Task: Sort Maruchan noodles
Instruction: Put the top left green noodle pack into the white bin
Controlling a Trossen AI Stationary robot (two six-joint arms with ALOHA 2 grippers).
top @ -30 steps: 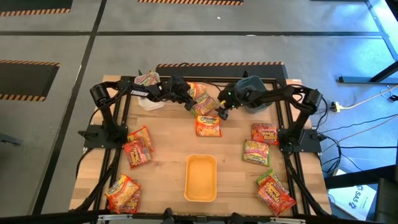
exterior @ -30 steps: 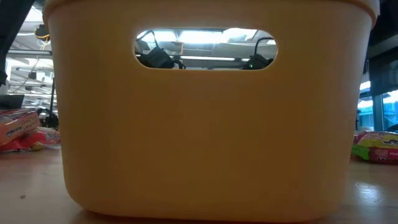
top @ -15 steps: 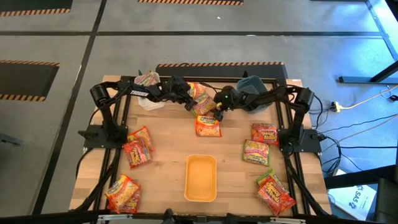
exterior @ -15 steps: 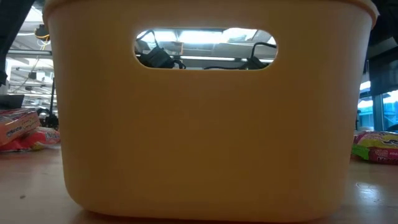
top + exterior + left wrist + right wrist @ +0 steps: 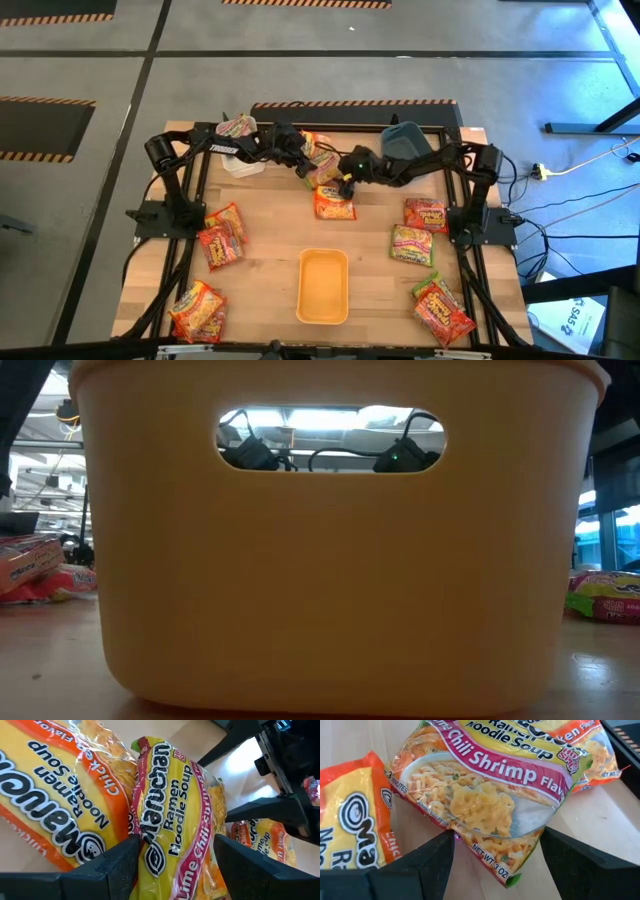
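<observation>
Together, the lime chili shrimp packet [image 5: 175, 820] is straddled by the open left tool [image 5: 172, 862] and open right tool [image 5: 497, 857], neither gripping, so it could be torn if both close.

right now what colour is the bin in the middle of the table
Yellow bin, clearest in the high view.

Both arms reach inward — left gripper [image 5: 305, 165] and right gripper [image 5: 343, 180] with fingers spread.

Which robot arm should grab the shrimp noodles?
Probably the left gripper: the lime chili shrimp packet already sits between its open fingers. The right gripper is open over its other end.
</observation>
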